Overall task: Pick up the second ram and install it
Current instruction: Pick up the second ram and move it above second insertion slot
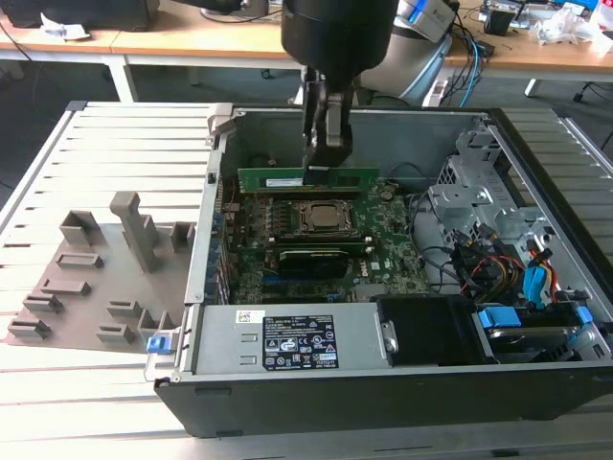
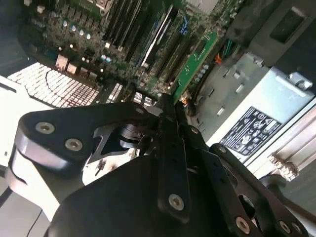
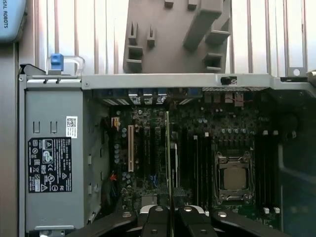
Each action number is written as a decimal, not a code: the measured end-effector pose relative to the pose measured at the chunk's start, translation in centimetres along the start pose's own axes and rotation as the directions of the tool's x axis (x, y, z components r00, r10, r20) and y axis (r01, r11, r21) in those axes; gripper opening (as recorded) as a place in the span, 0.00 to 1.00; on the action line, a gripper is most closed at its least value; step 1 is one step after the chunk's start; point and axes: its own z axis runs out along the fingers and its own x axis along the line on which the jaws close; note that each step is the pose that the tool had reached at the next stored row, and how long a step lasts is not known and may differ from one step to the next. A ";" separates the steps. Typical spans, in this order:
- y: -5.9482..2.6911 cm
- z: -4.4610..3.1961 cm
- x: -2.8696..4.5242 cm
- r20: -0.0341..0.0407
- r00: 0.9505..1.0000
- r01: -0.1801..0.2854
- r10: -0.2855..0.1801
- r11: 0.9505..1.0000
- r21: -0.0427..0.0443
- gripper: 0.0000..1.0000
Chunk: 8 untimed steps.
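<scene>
The gripper [image 1: 322, 170] has its jaws pinched on the second ram [image 1: 356, 178], which stands on edge beyond the processor socket [image 1: 317, 218]; its white label [image 1: 283, 181] is unreadable. Black-and-white stickers [image 1: 299, 343] mark the power supply [image 1: 215, 335].

I work in a robotics lab — in the exterior view an open computer case [image 1: 383, 316] sits mid-frame on a slatted metal bench [image 1: 124, 153], a grey fixture tray [image 1: 105, 278] lower left, wooden desks [image 1: 192, 43] with cables [image 1: 469, 67] along the top.

Fixture tray [image 1: 91, 287] on exterior view's left of case [image 1: 383, 407]; second ram [image 1: 273, 179] inside case, behind processor socket [image 1: 318, 218].
</scene>
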 end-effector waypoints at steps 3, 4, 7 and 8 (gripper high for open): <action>-1.98 -0.05 -0.27 0.000 1.000 0.000 0.000 1.000 0.000 0.14; -2.46 -0.06 -0.36 0.000 1.000 0.000 0.000 1.000 0.000 0.14; -3.86 -0.05 -0.71 0.000 1.000 0.000 0.000 1.000 0.000 0.14; -4.27 -0.01 -0.87 0.000 1.000 0.000 0.000 1.000 0.000 0.14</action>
